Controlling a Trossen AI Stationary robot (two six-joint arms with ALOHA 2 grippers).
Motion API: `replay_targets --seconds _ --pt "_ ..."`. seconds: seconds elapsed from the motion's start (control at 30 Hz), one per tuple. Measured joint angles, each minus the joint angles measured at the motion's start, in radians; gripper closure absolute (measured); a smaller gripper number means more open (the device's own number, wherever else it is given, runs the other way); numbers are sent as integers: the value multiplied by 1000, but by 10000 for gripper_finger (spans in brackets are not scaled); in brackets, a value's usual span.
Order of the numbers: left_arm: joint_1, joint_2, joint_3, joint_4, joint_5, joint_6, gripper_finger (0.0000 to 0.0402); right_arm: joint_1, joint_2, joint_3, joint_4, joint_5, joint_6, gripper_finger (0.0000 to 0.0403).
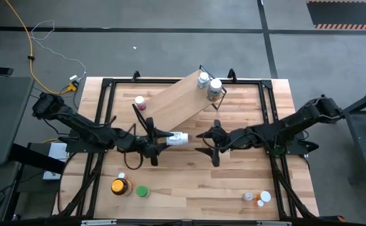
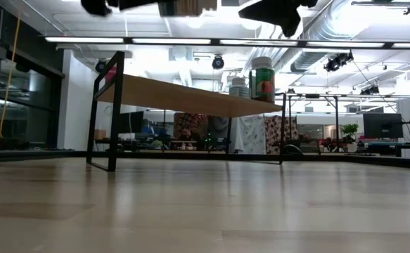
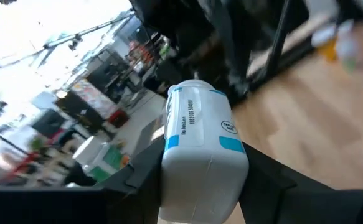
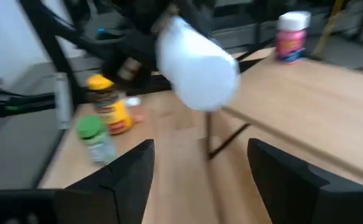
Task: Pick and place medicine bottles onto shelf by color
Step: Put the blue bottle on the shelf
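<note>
While two bottles (image 1: 209, 85) stand on the shelf (image 1: 176, 100) at one o'clock, the left gripper (image 1: 159, 139) clamps a white bottle (image 1: 178, 139) mid-table; the right gripper (image 1: 209, 142) stands apart, several bottles left.

Two arms, matte black throughout, built of chunky jointed segments with rounded housings at elbows and shoulders. Left arm (image 1: 76, 129) and right arm (image 1: 296, 122) alike in build. Each ends in two-fingered pincer: left pincer (image 1: 161, 139), right pincer (image 1: 211, 145). Fingers (image 4: 122, 177) flat, broad, dark, angular-edged, plain surfaces. Thin dark cabling along forearm segments.
</note>
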Motion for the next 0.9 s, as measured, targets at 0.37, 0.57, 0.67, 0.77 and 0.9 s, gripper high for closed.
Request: replay_targets --seconds 0.37,0.57,0.67,0.77,0.9 --pt "183 -94 -3 57 548 -579 254 0 130 0 207 124 -127 151" --pt "233 -17 -3 139 604 -661 254 -25 235 0 542 28 -303 151" --pt "244 13 -3 188 604 -689 253 -17 261 0 664 13 -378 151" --pt "244 21 -3 212 602 -703 253 -7 265 0 721 5 -415 151" --pt "242 22 -3 220 613 -716 253 21 259 0 787 -9 -456 151"
